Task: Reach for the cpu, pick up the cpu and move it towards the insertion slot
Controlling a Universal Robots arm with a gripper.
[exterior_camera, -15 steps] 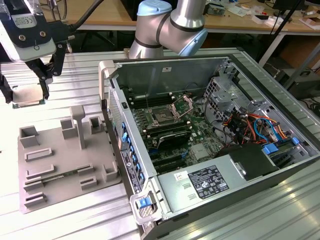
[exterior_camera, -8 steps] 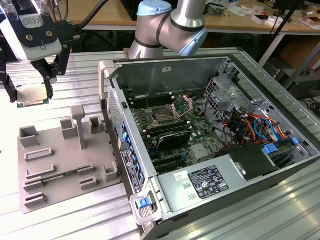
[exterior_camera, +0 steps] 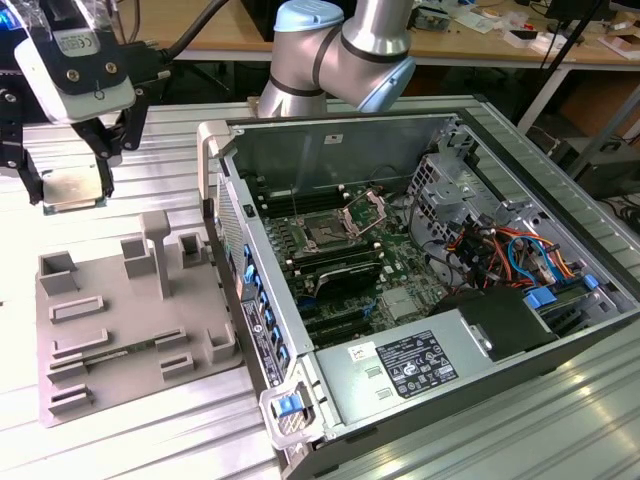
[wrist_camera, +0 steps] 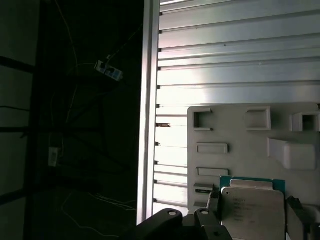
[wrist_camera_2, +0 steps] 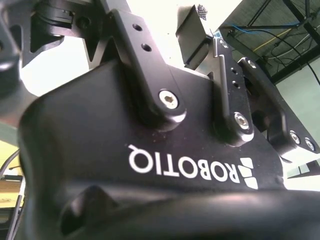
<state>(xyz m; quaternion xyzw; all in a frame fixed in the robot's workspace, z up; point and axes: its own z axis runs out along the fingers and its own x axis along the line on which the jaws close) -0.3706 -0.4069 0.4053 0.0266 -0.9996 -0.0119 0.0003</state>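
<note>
In the exterior view, the black two-fingered gripper hangs above the grey plastic tray. Its jaws are drawn in to the width of the small silvery square cpu and clamp it roughly level. The dark, metal-framed insertion slot lies well beyond the tray, toward the exterior view's right, inside the open computer case. In the first wrist view, the cpu overlaps the tray, with one edge cut off. In the second wrist view, the gripper's body blocks the fingertips' gap.

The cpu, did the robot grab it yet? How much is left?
Done: the gripper has grabbed the cpu and holds it up in the air. In hand: the cpu hangs above the grey tray, at the exterior view's left. Left: it is not yet near the insertion slot, which sits inside the computer case toward the exterior view's right.
</note>
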